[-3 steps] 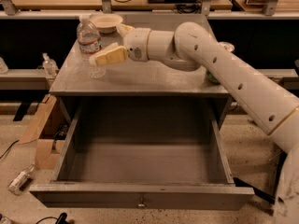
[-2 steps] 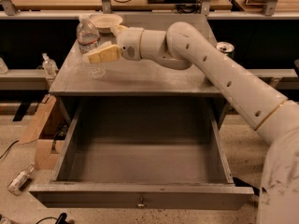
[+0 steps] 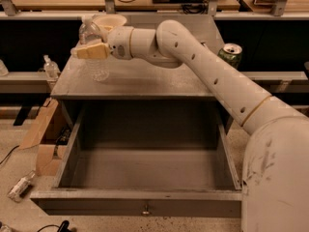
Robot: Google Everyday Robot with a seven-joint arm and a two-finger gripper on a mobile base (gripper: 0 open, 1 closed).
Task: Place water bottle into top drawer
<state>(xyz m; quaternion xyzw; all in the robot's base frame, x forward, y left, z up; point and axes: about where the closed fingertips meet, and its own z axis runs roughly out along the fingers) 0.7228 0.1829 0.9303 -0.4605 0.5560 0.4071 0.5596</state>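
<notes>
The water bottle (image 3: 89, 32) stands upright near the left end of the grey cabinet top (image 3: 154, 76); it is clear, and its middle is hidden by my gripper. My gripper (image 3: 91, 51) reaches in from the right at the bottle's mid-height, tan against the bottle's front. The bottle's base (image 3: 99, 72) rests on the top. The top drawer (image 3: 135, 203) is pulled fully open below, and its grey floor is bare. A small metal pull sits at the centre of its front panel.
A green drink can (image 3: 231, 54) stands at the right front of the cabinet top, behind my arm. A tan bowl (image 3: 110, 20) sits behind the bottle. A small pump bottle (image 3: 49, 66) is on the left shelf. A cardboard box (image 3: 41, 134) stands left of the drawer.
My gripper has moved left along the cabinet top, from just right of the bottle to level with the bottle's middle. The bottle has stayed upright in place.
</notes>
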